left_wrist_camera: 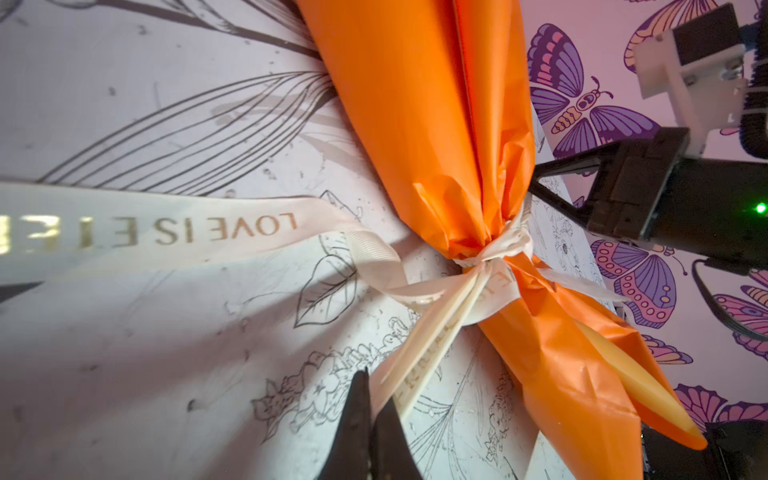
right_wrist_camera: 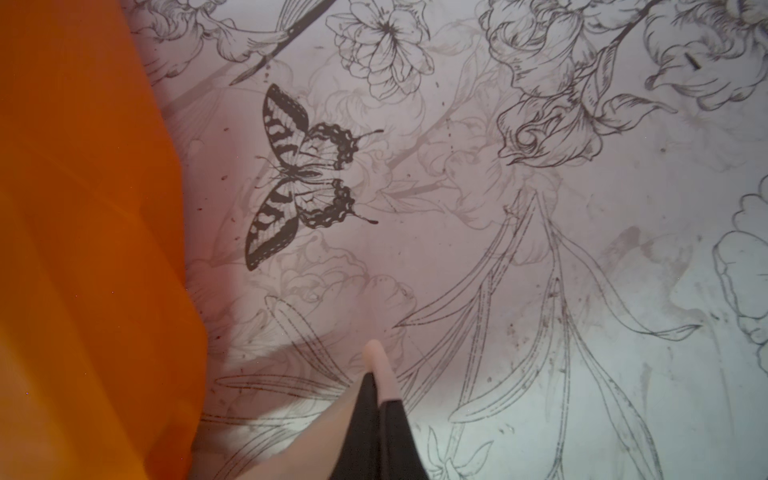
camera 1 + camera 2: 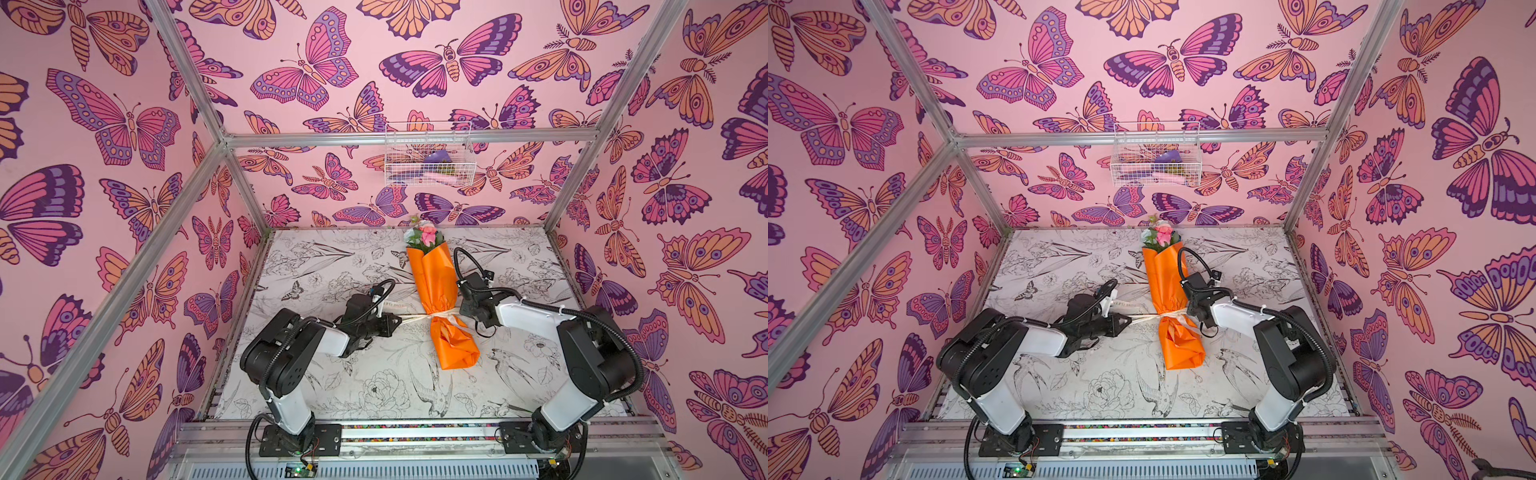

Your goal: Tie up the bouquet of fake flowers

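The bouquet of fake flowers (image 3: pixel 438 291) (image 3: pixel 1169 291) lies lengthwise mid-table in both top views, wrapped in orange paper, with pink and white blooms (image 3: pixel 426 237) at the far end. A cream lettered ribbon (image 1: pixel 208 232) is knotted (image 1: pixel 490 257) around the pinched waist of the wrap. My left gripper (image 3: pixel 398 321) (image 1: pixel 374 399) sits just left of the bouquet, shut on ribbon strands that run taut to the knot. On the bouquet's right, close to the wrap, my right gripper (image 3: pixel 462 309) (image 2: pixel 379 388) is shut on a ribbon end (image 2: pixel 376 357) that pokes past its tips. The orange paper (image 2: pixel 83 249) fills one side of the right wrist view.
A white wire basket (image 3: pixel 428 162) holding a few items hangs on the back wall. Butterfly-print walls and aluminium posts (image 3: pixel 245 191) enclose the floral-print table (image 3: pixel 332 266). Both arm bases stand at the table's front edge.
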You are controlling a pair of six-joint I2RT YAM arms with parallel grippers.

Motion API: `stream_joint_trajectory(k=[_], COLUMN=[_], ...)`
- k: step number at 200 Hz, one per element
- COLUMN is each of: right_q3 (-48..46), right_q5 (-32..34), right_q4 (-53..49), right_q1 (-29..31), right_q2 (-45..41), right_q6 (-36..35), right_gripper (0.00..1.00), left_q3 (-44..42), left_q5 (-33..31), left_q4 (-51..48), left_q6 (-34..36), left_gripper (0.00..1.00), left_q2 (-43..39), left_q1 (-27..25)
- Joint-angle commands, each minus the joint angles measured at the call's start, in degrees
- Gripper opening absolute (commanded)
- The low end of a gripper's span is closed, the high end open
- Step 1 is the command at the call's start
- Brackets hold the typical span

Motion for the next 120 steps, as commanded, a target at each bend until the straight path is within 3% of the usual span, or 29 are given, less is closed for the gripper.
stream_joint_trajectory(k=[1,19,39,120], right_q3=[0.59,0.38,1.86,6.05], right_q5=[0.22,-7.95,-9.79,0.02], right_q4=[-1.73,1.66,1.39,-4.28], right_q1=[-1.58,-0.88,0.81,0.67], right_q2=[0.86,1.78,2.9,5.64], right_q6=[-1.6,-1.43,-1.5,-6.56], right_gripper=[0.0,0.0,0.0,0.0], left_q3=[-2.26,-1.69,-0.61,0.71], left_q5=[-5.75,-6.11,-6.2,-7.23], left_q4=[-1.42,-1.46,-2.22,-8.71], left_q6=[-1.42,-1.49,-1.83,-3.45], left_gripper=[0.0,0.0,0.0,0.0], left_q2=[-1.17,-1.5,-2.5,-4.59], left_q1=[3.77,5.1,7.07,12.83])
